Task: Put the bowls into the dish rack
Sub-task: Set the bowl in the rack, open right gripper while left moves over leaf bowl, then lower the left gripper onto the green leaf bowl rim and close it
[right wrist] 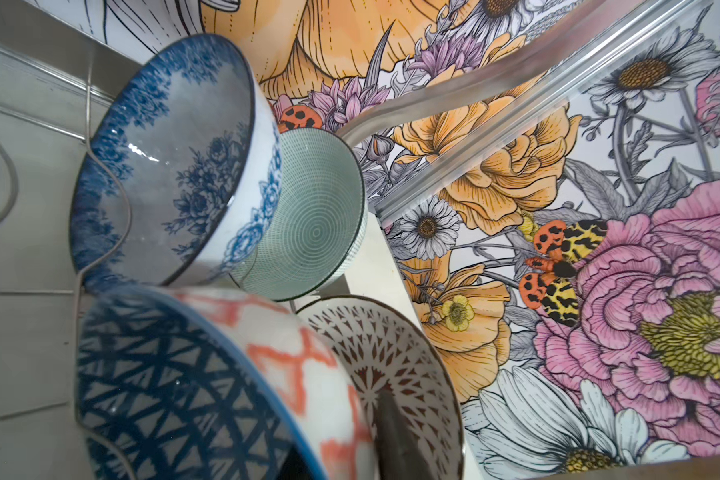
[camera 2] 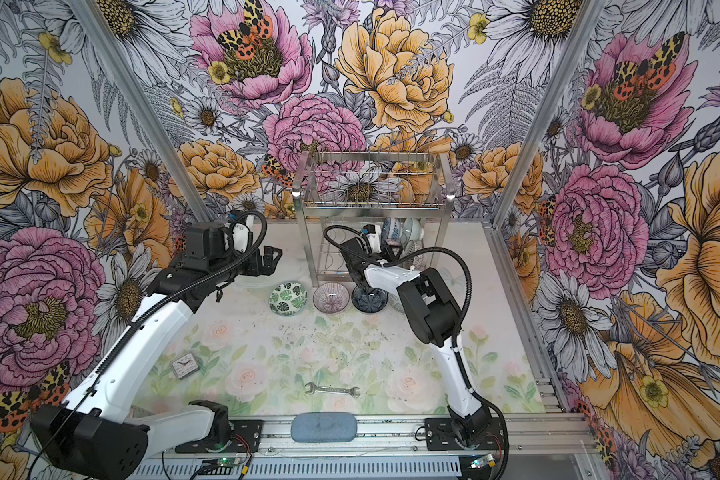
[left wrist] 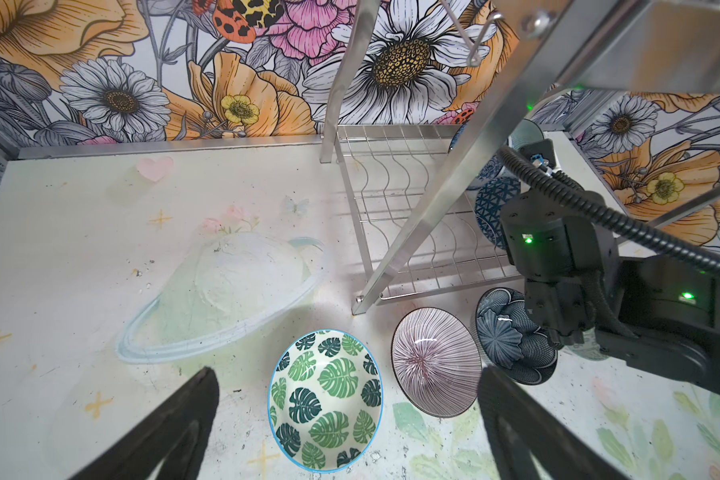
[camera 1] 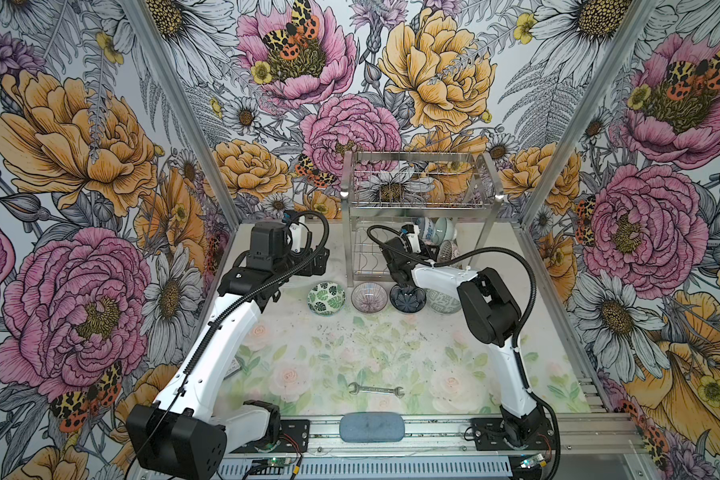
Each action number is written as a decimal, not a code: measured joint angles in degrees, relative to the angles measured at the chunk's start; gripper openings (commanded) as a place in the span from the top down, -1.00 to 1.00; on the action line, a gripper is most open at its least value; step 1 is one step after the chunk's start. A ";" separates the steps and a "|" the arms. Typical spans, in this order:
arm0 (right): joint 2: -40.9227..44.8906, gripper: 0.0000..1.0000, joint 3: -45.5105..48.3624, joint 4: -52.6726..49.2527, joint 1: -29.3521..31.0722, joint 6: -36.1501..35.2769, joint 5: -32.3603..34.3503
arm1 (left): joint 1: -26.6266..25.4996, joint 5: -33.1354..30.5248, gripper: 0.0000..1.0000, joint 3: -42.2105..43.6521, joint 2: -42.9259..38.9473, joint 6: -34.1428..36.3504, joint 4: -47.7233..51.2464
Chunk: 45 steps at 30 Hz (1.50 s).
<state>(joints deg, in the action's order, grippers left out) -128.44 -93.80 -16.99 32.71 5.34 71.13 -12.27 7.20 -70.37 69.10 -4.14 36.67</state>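
Note:
The dish rack (camera 1: 420,183) stands at the back of the table. On its lower tier a blue floral bowl (right wrist: 171,166), a mint bowl (right wrist: 316,216) and a white lattice bowl (right wrist: 395,365) stand on edge. My right gripper (camera 1: 432,249) reaches in there; its fingers (right wrist: 393,440) straddle the wall of a blue-triangle bowl (right wrist: 175,395) with a red-patterned outside, and the grip is unclear. In front of the rack lie a leaf bowl (camera 1: 326,298), a striped bowl (camera 1: 369,296), a dark blue bowl (camera 1: 408,298) and a pale green one (camera 1: 443,301) half hidden by the arm. My left gripper (left wrist: 346,370) hangs open above the leaf bowl (left wrist: 325,399).
A wrench (camera 1: 376,390) lies near the table's front and a blue-grey oval pad (camera 1: 371,428) sits on the front rail. A small clock (camera 2: 184,365) lies by the left arm. Flowered walls close in three sides.

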 measured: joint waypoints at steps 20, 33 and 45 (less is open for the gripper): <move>17.11 -0.99 9.49 1.25 0.00 -1.68 -20.13 | 0.57 -2.08 -0.97 0.72 2.75 -4.81 0.79; 32.57 -0.99 26.51 6.14 0.37 -2.89 -48.37 | 0.57 -6.78 -0.97 15.04 1.38 -14.21 0.11; 38.95 -1.00 30.88 8.66 0.63 -1.77 -55.43 | 0.74 -6.01 -0.94 23.54 4.50 -18.10 -5.53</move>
<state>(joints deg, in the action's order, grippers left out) -89.49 -62.92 -8.34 33.34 3.57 15.70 -11.53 1.19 -46.83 73.60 -22.24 31.14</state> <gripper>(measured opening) 0.996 0.980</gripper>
